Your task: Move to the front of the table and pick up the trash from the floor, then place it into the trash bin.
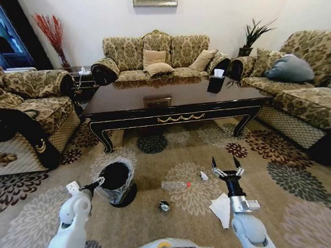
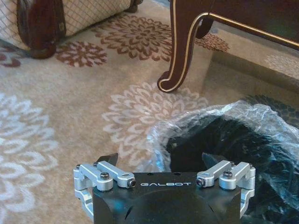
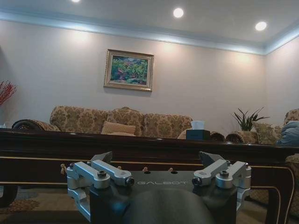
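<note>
Head view: right gripper (image 1: 227, 164) is hovering at table height over the carpet, jaws spread wide, nothing in them. The bottle (image 1: 176, 185) is lying just to its left and slightly nearer the robot, long axis running left-right, red cap toward the gripper. White scrap (image 1: 204, 176) is sitting between cap and gripper; folded paper (image 1: 221, 208) is lying beside the right arm; dark round piece (image 1: 164, 206) is sitting nearer the base. Right arm is clearly the higher one. Left gripper (image 1: 98, 183) is sitting at the trash bin (image 1: 117, 181) rim.

Left wrist view: left jaws are standing open, empty, over the bin's bag; fingertips are in view.

Right wrist view: camera is looking level at the table (image 3: 140, 149); jaws open; floor trash is hidden below.
</note>
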{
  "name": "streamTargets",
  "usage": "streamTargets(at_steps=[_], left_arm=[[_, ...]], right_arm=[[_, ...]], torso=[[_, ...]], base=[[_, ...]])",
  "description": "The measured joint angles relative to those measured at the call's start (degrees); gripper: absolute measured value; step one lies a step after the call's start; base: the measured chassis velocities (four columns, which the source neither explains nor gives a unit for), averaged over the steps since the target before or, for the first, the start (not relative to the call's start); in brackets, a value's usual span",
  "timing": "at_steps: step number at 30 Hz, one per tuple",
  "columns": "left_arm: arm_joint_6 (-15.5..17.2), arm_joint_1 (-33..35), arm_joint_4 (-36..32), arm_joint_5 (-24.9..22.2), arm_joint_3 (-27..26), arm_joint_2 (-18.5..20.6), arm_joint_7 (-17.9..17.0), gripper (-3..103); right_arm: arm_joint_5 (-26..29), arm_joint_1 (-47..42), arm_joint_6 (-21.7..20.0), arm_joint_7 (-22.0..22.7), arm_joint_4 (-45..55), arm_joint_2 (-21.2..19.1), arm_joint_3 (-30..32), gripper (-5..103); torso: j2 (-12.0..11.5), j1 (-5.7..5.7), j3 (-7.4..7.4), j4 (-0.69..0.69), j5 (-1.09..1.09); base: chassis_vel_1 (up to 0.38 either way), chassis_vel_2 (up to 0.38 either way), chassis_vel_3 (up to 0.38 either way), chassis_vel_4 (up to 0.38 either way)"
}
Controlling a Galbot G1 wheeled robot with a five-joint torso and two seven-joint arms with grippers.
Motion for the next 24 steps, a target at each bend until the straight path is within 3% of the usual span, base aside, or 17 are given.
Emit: streamTargets(at_steps=[4,9,12,24], left_arm=[[0.7,-0.5,-0.6,-2.5,0.0,-1.0,-1.9,100],[3.7,-2.1,-2.7,-11.0,-1.3,-1.4,-10.4,100],[3.7,-2.9,-1.4,-11.6,-1.3,-1.4,-12.0,100],[3.8,-5.9,3.9,-11.6,0.2,-3.3,-12.2,103]], right_arm=[[-0.1,-0.2,0.1,0.0,-0.1,0.1,0.0,100],[-0.5,-0.3,0.6,0.0,-0.9,0.4,0.2,100],[-0.7,-0.2,0.7,0.0,-1.1,0.4,0.0,100],[-0.8,0.3,0.9,0.0,-2.3,0.4,-0.3,100]], torso=[[0.0,0.00,0.00,0.00,0.00],[0.0,0.00,0.00,0.01,0.02],[0.0,0.00,0.00,-0.01,0.00],[0.0,0.00,0.00,0.00,0.00]], base=[[0.000,0.000,0.000,0.000],[0.000,0.000,0.000,0.000],[0.000,0.000,0.000,0.000],[0.000,0.000,0.000,0.000]])
